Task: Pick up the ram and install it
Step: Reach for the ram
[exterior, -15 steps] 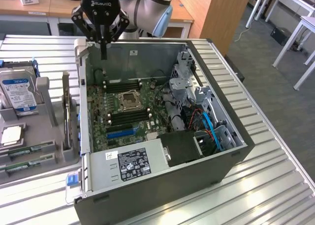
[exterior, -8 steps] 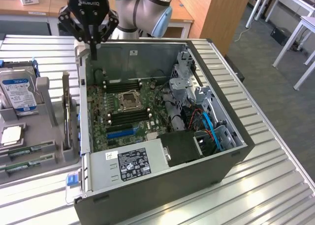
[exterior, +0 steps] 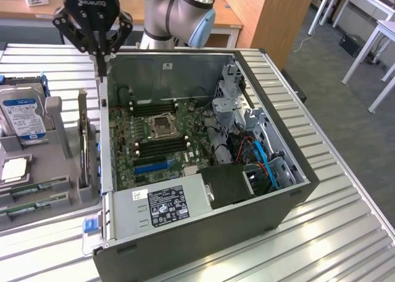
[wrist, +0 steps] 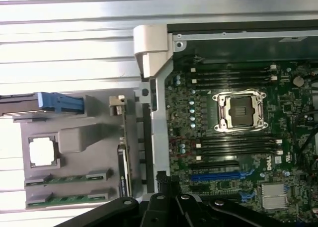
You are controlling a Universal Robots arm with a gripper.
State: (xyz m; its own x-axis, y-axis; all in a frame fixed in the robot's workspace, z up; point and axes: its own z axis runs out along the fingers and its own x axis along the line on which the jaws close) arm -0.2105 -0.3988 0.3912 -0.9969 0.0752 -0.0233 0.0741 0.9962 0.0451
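1. While its fingers are pressed together with nothing between them, the gripper (exterior: 101, 61) hangs over the far end of the open computer case (exterior: 203, 245), above the side wall on the exterior view's left.
2. That wall stands between the motherboard (exterior: 185, 152) inside the case and a grey parts tray (exterior: 58, 118). The tray sits just beside the case on the ribbed metal table (exterior: 345, 232).
3. One ram stick (exterior: 38, 186) stands on edge in a slot at the tray's near end as the exterior view sees it. It is green and sits between grey end clips.
4. A second ram stick (exterior: 34, 207) stands parallel just beside the first, closer to the tray's near edge.
5. Both sticks are well apart from the gripper, toward the opposite end of the tray.
6. A hard drive (exterior: 21, 115) with a blue-and-white label rests in the tray's farther part. A processor chip (exterior: 13, 170) sits in a square pocket between the drive and the sticks.
7. A thin board (exterior: 82, 137) stands on edge in the tray close to the case wall; its kind cannot be told.
8. On the motherboard, the CPU socket (exterior: 162, 126) lies open, and long dark memory slots (exterior: 162, 147) with white end latches run along both of its sides.
9. A power supply (exterior: 166, 205) with a white label lies across the case's near end, and blue cables (exterior: 264, 161) hang beside the drive cage.
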